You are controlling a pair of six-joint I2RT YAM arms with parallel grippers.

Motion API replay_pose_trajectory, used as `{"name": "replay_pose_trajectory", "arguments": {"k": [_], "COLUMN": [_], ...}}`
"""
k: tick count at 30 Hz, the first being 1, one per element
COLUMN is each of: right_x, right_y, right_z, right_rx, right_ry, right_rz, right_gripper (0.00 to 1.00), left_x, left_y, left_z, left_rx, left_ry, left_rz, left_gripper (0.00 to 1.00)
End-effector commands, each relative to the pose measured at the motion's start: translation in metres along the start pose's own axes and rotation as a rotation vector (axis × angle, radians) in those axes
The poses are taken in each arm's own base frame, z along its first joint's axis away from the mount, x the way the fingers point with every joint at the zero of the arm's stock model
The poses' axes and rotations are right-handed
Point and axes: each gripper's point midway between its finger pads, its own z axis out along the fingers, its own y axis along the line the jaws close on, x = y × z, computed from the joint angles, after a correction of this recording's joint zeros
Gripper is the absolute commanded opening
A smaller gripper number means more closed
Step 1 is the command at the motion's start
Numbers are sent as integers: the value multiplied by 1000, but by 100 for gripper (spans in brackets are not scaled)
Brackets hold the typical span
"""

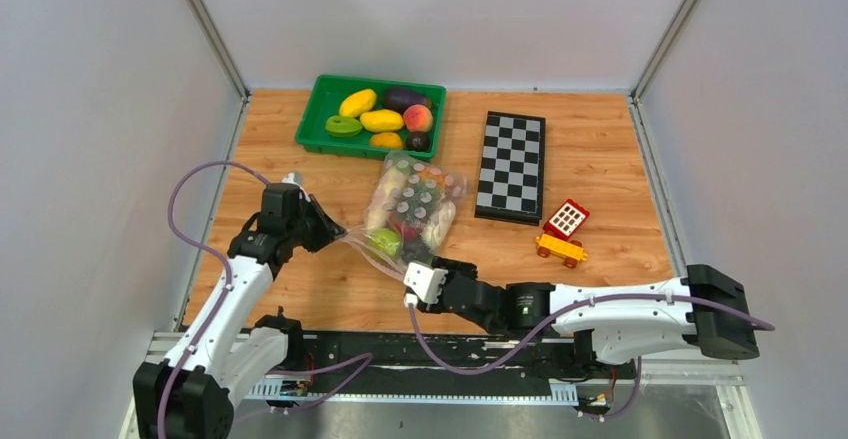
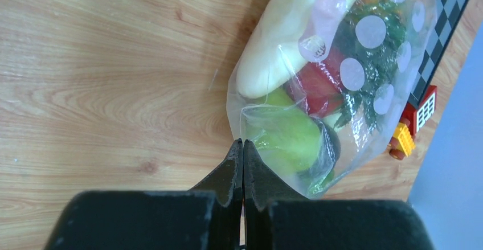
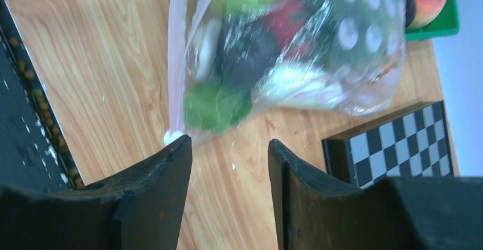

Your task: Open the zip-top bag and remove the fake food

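Near the middle of the wooden table (image 1: pixel 620 159), the zip-top bag (image 1: pixel 418 199) lies with its long axis running away from the arm bases towards the green tray (image 1: pixel 320 124). Its far end is close to the tray and the chessboard (image 1: pixel 511 166) is just beside it on the right. Some of the fake food is inside it: the long white radish (image 2: pixel 285 33), a red apple (image 2: pixel 319 85), the green pear (image 2: pixel 285 139) and a leafy green piece (image 3: pixel 219 105) show through the dotted plastic.

The left gripper (image 2: pixel 243 143) is pinched tight on a fold of film at the bag's near-left corner, and the plastic is drawn taut from there towards the food. The right gripper (image 3: pixel 228 144) stands with its fingers wide apart and holds nothing. It sits at the bag's near-right corner, with the bag directly ahead of its fingertips and not between them.

The pink zip strip (image 3: pixel 172 62) appears to run along the bag's near end, from one gripper towards the other. Its white end lies just beside the right gripper's left-hand finger (image 3: pixel 171 164). Whether the seal is already parted cannot be told from the blurred right wrist view. The right arm looks best placed to take the opposite lip of the mouth, which calls for a small shift towards the strip. The toy block car (image 1: pixel 563 231) stands well clear, off to the right.
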Motion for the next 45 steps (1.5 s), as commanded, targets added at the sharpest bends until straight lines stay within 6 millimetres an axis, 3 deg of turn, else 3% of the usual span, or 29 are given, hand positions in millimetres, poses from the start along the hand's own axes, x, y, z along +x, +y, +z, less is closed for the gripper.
{"name": "replay_pose_trajectory", "arguments": {"k": [1, 4, 7, 13, 20, 28, 33, 45], "right_x": [-59, -80, -87, -85, -63, -73, -81, -68], "right_y": [-17, -21, -17, -1, 2, 1, -11, -10], "right_z": [0, 11, 30, 72, 98, 86, 76, 84], "right_rx": [45, 75, 105, 118, 152, 99, 115, 99], "right_ry": [-116, -137, -107, -30, 46, 29, 5, 50], "right_rz": [97, 111, 110, 90, 101, 114, 137, 130], "right_gripper": [55, 58, 59, 55, 47, 47, 49, 47], "left_x": [5, 10, 12, 16, 20, 21, 21, 22], "left_y": [-12, -13, -13, -14, -13, -12, -14, -15], "left_z": [-5, -9, -13, -16, -16, -15, -15, -15], "left_rx": [100, 121, 131, 143, 156, 157, 166, 170], "left_ry": [3, 9, 8, 11, 17, 18, 22, 34], "left_rz": [19, 13, 14, 16, 17, 25, 26, 28], "left_gripper": [0, 0, 0, 0, 0, 0, 0, 0]}}
